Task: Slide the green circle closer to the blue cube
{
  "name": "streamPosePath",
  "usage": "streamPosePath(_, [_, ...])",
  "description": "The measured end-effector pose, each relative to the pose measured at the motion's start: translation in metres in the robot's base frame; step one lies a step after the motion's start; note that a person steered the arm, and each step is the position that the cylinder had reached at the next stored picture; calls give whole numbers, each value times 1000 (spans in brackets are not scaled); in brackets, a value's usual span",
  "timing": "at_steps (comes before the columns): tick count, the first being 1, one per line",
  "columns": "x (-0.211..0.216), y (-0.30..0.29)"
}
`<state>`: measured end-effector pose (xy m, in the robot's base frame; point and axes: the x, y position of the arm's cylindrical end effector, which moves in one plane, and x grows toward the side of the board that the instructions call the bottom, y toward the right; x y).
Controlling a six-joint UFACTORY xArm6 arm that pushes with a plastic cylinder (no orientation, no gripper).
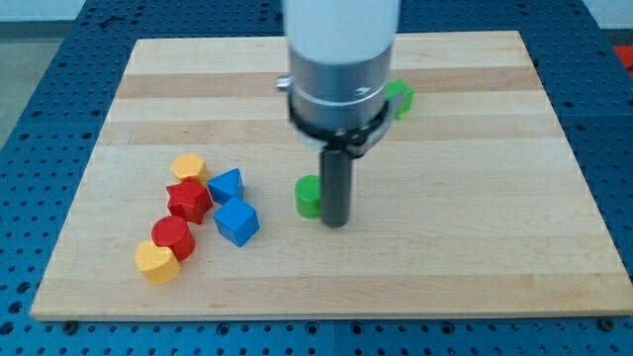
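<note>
The green circle point(309, 196) lies near the board's middle. My tip point(336, 222) stands right against its right side, touching or nearly touching it. The blue cube point(236, 222) lies to the left of the green circle, with a gap between them. A second blue block point(226, 185) sits just above the cube.
A red star point(189, 201), a yellow block point(188, 167), a red circle point(173, 236) and a yellow heart point(156, 262) cluster at the left. Another green block point(399, 98) shows partly behind the arm near the view's top. The wooden board point(475, 247) ends at blue surroundings.
</note>
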<state>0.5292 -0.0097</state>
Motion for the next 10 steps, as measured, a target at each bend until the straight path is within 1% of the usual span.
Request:
streamPosePath(1, [5,-7])
streamPosePath(2, [-5,36])
streamPosePath(3, [-15,95])
streamPosePath(4, [-50,123])
streamPosePath(5, [-74,111])
streamPosePath(10, [-69,30])
